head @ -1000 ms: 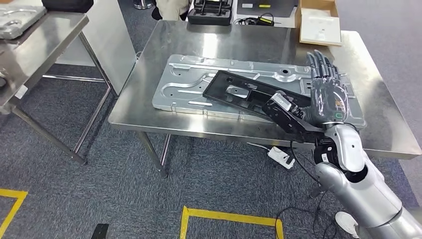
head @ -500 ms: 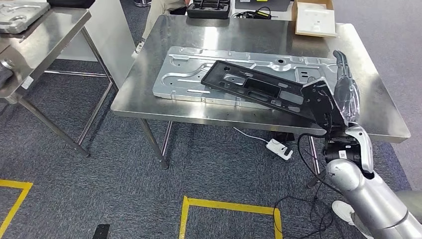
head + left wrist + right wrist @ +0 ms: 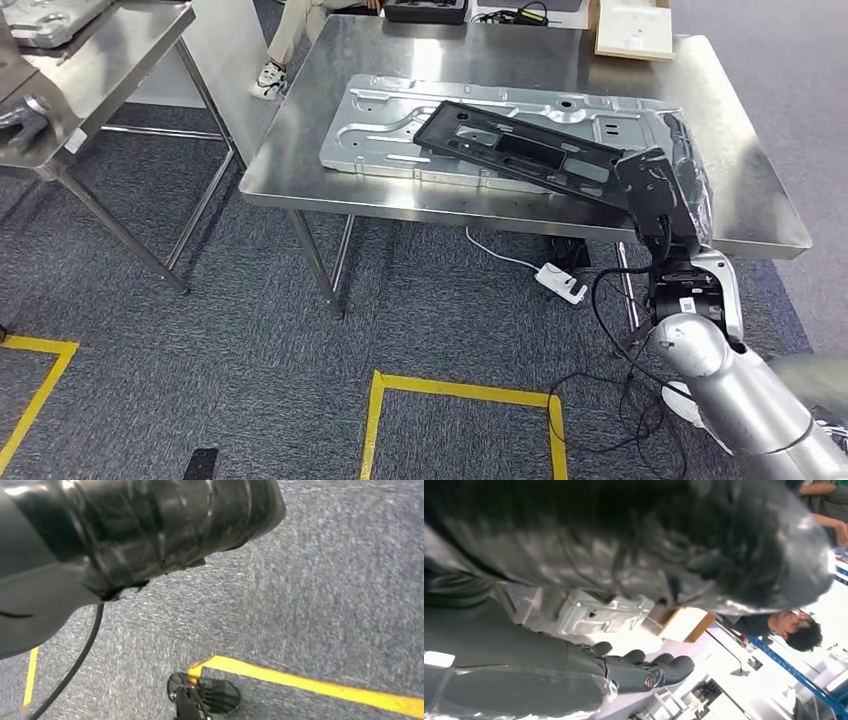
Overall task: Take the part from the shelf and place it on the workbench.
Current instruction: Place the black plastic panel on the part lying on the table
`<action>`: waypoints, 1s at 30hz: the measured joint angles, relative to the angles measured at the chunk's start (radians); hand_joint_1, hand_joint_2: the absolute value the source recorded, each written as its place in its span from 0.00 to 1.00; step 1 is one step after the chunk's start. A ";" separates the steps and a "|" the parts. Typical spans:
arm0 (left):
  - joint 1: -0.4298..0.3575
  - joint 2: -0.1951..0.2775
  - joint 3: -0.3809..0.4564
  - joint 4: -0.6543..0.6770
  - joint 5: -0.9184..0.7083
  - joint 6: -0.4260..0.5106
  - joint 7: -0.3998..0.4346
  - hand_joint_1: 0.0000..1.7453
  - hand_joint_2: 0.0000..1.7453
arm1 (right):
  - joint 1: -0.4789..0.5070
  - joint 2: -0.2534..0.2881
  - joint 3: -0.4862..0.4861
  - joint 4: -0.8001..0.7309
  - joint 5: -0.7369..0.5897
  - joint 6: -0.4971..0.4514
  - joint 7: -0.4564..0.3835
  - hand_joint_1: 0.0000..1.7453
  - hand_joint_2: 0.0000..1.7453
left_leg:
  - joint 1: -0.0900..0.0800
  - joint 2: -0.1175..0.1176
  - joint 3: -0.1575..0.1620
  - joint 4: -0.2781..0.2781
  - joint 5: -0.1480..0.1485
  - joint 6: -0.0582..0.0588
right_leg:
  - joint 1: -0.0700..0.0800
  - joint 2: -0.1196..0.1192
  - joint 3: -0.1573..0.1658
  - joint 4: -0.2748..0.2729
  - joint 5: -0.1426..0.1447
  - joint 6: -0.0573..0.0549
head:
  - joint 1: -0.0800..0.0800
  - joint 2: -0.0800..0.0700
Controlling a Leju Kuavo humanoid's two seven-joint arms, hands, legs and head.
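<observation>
Black part (image 3: 520, 150) lies long-ways across the bench (image 3: 740, 215), running leftward from the right hand (image 3: 685, 180). That hand sits at its near-right end; can't tell if it's gripping.

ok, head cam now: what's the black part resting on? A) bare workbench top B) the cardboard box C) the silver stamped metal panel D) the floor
C: the black part lies across the silver stamped panel on the workbench, its near end by the right hand.
</observation>
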 joint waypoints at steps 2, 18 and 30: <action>0.000 -0.001 0.000 0.000 0.000 0.000 0.001 0.00 0.00 | -0.001 -0.001 0.000 0.004 -0.018 -0.001 0.003 0.00 0.00 | 0.005 0.005 -0.011 -0.011 0.024 0.015 | 0.000 0.001 -0.021 0.060 -0.067 0.007 | 0.003 0.000; 0.004 -0.002 0.000 0.000 -0.003 -0.001 0.005 0.00 0.00 | -0.011 -0.001 0.006 0.035 -0.045 0.011 0.021 0.00 0.00 | 0.006 0.002 -0.187 0.154 -0.013 -0.038 | -0.002 0.000 0.092 0.009 -0.100 -0.032 | -0.001 0.000; 0.000 -0.003 0.000 0.000 -0.015 -0.004 0.019 0.00 0.00 | -0.012 -0.006 0.012 0.036 -0.042 0.004 0.029 0.00 0.00 | -0.008 0.001 0.010 0.004 -0.020 0.004 | 0.006 -0.001 0.006 -0.004 -0.001 -0.007 | -0.004 0.000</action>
